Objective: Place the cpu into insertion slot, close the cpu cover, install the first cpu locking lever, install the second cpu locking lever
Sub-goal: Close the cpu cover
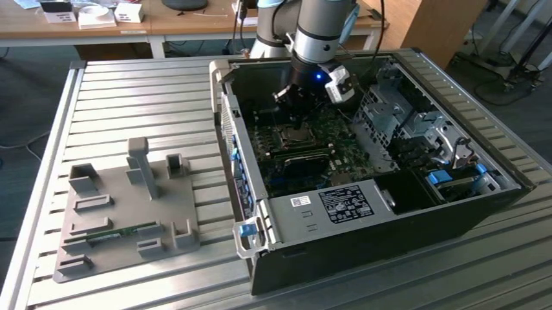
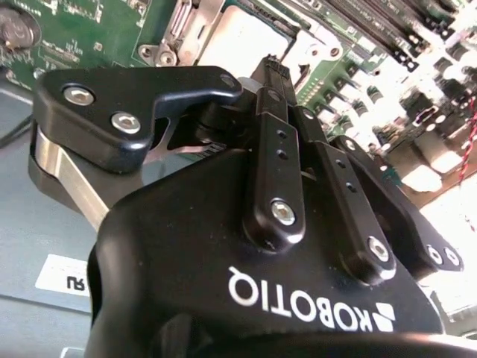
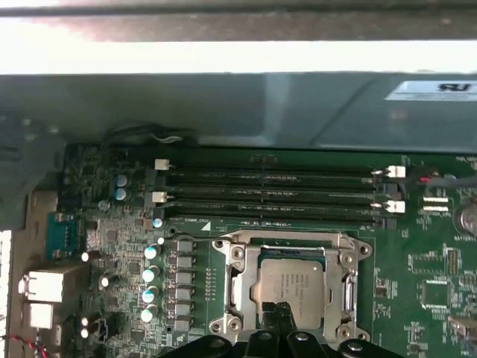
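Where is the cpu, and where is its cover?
the cpu (image 3: 292, 283), first wrist view, middle of its grey top.
the cpu cover (image 3: 242, 287), first wrist view, one side bar of its frame.

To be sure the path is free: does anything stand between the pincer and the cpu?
Nothing visible does. In the first wrist view the pincer sits right at the edge of the cpu; the cpu cover frames the chip, leaving its top bare.
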### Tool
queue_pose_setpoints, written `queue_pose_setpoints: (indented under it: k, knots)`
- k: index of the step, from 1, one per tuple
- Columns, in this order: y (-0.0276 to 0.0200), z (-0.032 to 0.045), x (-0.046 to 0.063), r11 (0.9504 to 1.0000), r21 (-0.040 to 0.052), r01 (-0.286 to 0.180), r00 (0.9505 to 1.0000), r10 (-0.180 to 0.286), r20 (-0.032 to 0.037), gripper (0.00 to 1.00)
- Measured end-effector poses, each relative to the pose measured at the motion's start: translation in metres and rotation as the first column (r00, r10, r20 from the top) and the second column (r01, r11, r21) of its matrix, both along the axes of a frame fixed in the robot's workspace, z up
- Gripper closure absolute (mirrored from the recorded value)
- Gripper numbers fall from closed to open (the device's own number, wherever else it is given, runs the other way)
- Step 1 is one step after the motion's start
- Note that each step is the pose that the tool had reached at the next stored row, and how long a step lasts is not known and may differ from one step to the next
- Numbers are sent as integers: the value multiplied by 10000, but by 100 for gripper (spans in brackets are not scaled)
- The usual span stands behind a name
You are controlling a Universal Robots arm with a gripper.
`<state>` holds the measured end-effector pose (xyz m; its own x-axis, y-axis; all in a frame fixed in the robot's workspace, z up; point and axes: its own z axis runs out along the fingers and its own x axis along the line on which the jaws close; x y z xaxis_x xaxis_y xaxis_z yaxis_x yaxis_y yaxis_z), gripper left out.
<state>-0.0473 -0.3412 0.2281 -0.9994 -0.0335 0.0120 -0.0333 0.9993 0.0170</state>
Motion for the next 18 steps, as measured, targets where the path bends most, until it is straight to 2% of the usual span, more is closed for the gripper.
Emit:
queue_pose_setpoints:
  k: [2,4,7,10,18]
  knots:
    - [0,-1,0,9999,0,-146,9999,146,18,89]
    - [1,-4,-1,9998,0,-210,9998,210,70,89]
    - [0,-6,-14,9998,-46,-216,9997,216,129,89]
    - [0,-17,-32,9997,-86,-215,9997,216,138,89]
    - [0,-56,-52,9997,-94,-216,9996,217,155,89]
